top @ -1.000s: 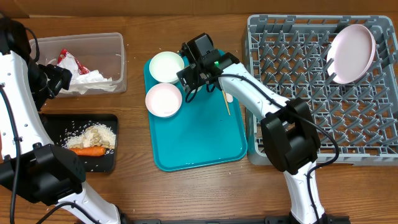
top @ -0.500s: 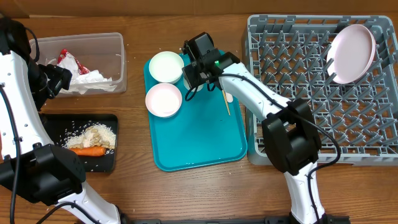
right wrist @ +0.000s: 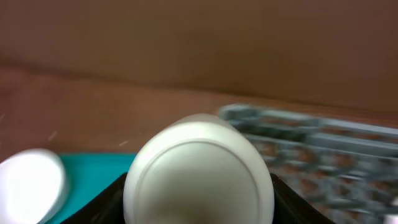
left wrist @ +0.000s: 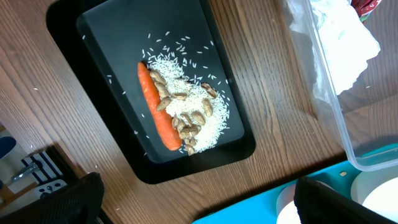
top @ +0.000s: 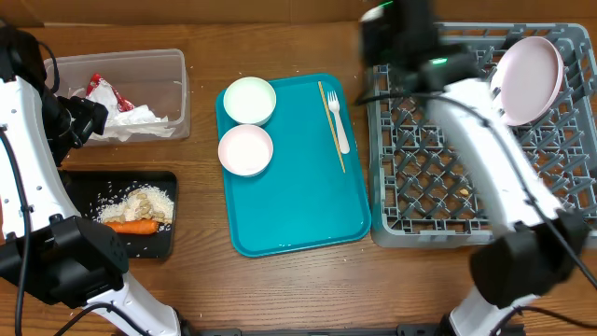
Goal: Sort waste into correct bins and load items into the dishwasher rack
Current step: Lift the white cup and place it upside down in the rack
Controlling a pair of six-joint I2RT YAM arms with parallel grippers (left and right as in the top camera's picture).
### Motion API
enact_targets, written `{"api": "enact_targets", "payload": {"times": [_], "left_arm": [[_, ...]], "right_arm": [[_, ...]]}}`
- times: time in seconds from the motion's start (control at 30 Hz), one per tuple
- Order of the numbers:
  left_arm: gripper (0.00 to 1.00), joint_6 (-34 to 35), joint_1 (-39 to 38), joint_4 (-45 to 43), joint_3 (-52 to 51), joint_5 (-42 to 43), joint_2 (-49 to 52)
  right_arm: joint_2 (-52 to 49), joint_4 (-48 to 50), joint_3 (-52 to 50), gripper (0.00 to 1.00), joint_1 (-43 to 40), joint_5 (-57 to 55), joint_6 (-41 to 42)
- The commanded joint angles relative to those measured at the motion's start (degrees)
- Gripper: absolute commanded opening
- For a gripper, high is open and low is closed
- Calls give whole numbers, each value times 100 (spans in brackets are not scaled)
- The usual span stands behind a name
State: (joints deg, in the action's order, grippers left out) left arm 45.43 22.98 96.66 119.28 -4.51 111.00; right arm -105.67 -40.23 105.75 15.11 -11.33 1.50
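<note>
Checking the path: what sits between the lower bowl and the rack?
Overhead view: bare teal tray, then a thin wooden stick and the pale fork, side by side.

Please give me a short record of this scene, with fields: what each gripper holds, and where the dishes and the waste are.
right gripper: closed on the white cup
left gripper: open, empty
plate: tilted on edge in the dishwasher rack
bowls: both on the teal tray
fork: on the teal tray, beside a thin stick
black tray: carrot, rice, peanuts
clear tub: napkins, red wrapper
</note>
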Motion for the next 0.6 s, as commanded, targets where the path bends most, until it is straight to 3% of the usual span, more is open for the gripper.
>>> {"api": "enact_targets", "payload": {"times": [0.0, 0.4, 0.5, 0.57], "left_arm": [[100, -22, -13, 13, -7, 9, -162], [100, -20, -13, 13, -7, 7, -162], [100, -22, -13, 13, -7, 7, -162], [100, -22, -13, 13, -7, 7, -162]], "right_arm": [[-20, -157, 37, 44, -671, -149, 28], [-614, -643, 35, 54, -2459, 1237, 31], [-914, -813, 35, 71, -2570, 1362, 31], [-997, -866, 35, 75, -2568, 1370, 31]]}}
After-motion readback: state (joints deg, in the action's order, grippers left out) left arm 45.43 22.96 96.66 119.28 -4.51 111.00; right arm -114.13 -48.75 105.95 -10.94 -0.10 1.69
